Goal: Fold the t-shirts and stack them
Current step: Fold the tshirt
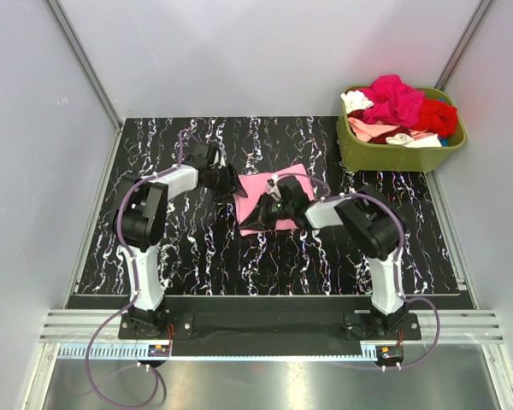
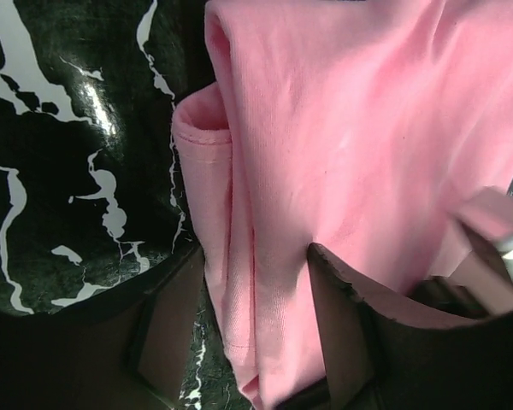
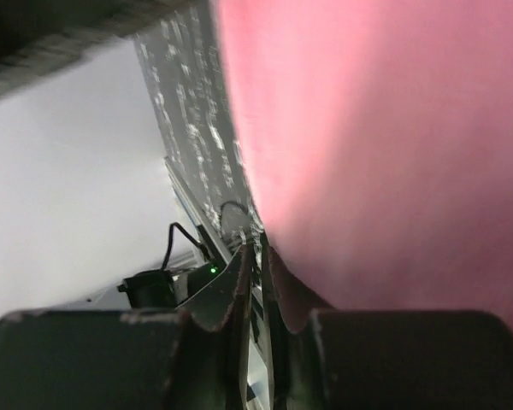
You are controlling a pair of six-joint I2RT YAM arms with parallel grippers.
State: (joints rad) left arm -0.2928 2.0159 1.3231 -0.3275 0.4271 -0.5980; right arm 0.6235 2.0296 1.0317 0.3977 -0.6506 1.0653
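A medium pink t-shirt [image 1: 268, 190] lies folded into a small rectangle in the middle of the black marbled table [image 1: 179, 256]. My left gripper [image 1: 233, 186] is at its left edge. In the left wrist view the gripper [image 2: 256, 260] is open, and the shirt's folded edge [image 2: 325, 145] runs between its two fingers [image 2: 346, 307]. My right gripper [image 1: 258, 219] is at the shirt's near edge. In the right wrist view it [image 3: 258, 254] is shut with only a thin gap, and the pink cloth [image 3: 385, 145] lies against the outside of one finger, not between them.
An olive-green tub [image 1: 372, 154] stands at the back right, on the table's corner. It holds several crumpled tees, magenta [image 1: 395, 98], red [image 1: 438, 115], pale pink and white. Grey walls enclose the table on three sides.
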